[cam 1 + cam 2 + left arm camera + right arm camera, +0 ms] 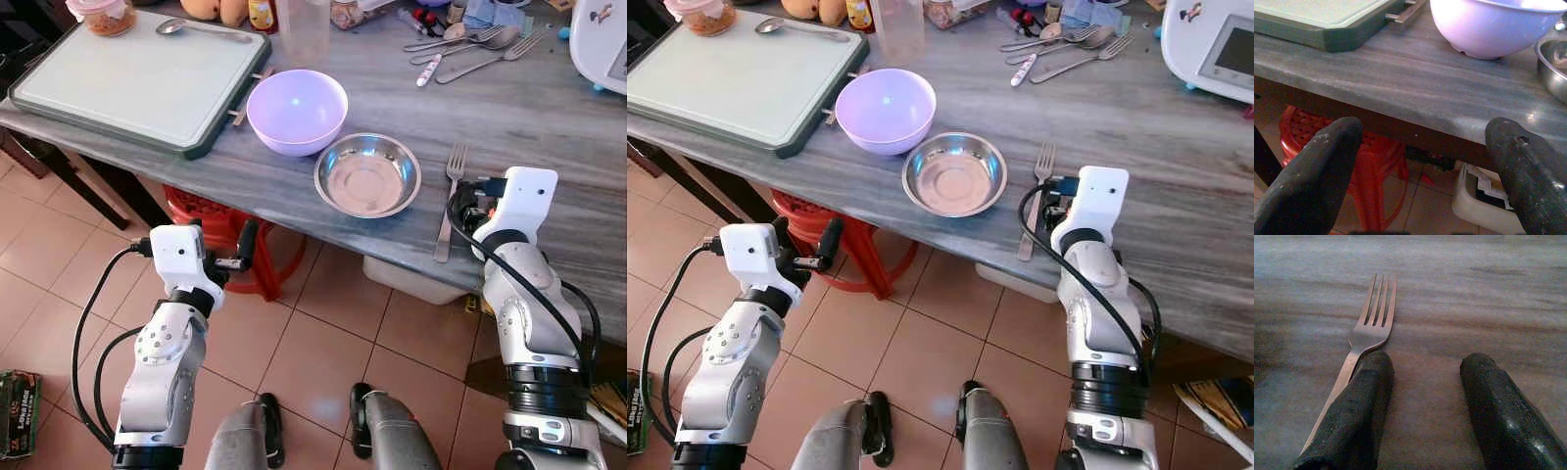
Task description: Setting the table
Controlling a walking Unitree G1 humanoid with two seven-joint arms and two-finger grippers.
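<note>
A steel fork [450, 196] lies on the grey table [549, 117], tines pointing away, just right of an empty steel bowl [367, 174]. A purple bowl [297, 110] stands behind and to the left of the steel one. My right gripper [1422, 367] rests low over the tabletop, open, with nothing between its fingers; the fork [1369, 328] lies just outside one finger [1359, 401]. My left gripper [1425, 132] hangs open just in front of the table's front edge, facing the purple bowl [1493, 24].
A green-edged cutting board [137, 78] with a spoon [201, 29] and a jar [103, 15] fills the table's left. Loose cutlery [470, 44] and a white appliance [602, 39] sit at the back right. A red stool [230, 235] and a white box [411, 279] stand under the table.
</note>
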